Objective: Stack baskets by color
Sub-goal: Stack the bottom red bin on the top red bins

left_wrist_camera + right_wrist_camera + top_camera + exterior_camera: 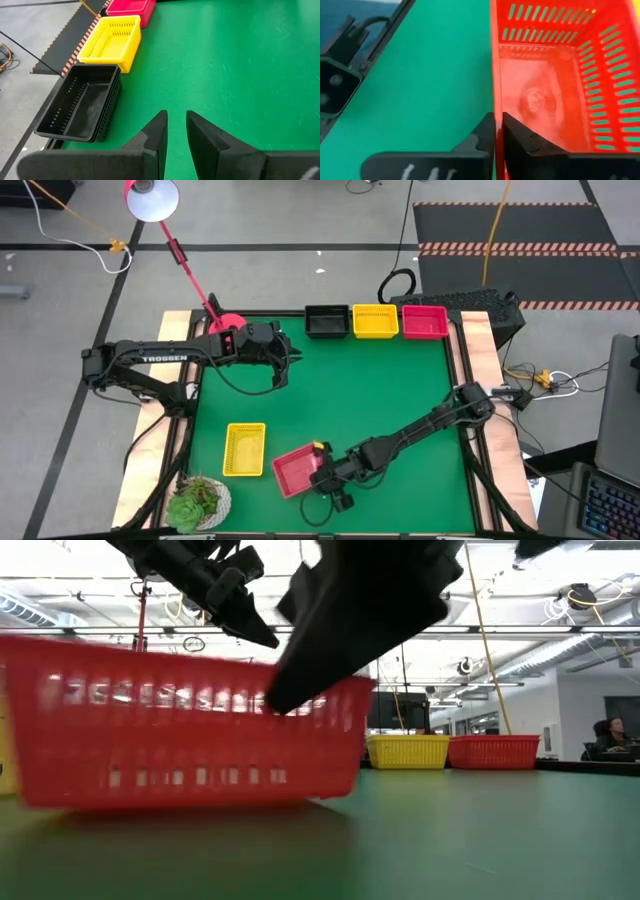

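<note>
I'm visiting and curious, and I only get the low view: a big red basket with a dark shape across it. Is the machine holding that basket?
Observer: Yes. The right wrist view shows the right gripper with its jaws shut on a side wall of the red-pink slotted plastic basket, one finger inside and one outside.
Operator: Anything beside it?
Observer: A yellow slotted plastic basket lies apart from it, on the left arm's side.
Operator: And the other arm?
Observer: The left gripper hangs near the table's far left corner, its jaws slightly apart and empty.
</note>
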Robot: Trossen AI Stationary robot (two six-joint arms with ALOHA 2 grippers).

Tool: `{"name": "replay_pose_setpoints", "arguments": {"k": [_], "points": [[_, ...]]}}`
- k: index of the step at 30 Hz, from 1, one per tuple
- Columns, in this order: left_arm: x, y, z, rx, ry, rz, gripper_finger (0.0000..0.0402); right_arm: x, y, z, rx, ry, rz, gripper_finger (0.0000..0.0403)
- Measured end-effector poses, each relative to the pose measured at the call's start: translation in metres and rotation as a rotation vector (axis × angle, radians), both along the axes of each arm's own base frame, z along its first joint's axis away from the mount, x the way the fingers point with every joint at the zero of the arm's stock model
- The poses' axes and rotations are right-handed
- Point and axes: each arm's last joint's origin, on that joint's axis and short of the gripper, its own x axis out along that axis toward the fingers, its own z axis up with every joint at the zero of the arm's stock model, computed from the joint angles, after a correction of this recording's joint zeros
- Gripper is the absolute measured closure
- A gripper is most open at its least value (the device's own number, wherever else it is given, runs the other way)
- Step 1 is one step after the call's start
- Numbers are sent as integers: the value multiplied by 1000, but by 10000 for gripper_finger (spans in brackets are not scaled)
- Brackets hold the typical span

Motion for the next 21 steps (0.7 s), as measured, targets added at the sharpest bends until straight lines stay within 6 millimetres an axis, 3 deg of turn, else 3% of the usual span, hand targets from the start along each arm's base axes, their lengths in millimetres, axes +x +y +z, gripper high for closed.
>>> {"name": "replay_pose_setpoints", "arguments": {"k": [4,13,21], "points": [[0,0,0,0,0,0,328,-16,-9,24,-36,54,-43,397],[0,0,0,-20,-8,12,328,-72,-31,90,-260,93,-165,397],[2,-9,0,-11,-5,-34,328,-123,-72,146,-364,8,-322,396]]}}
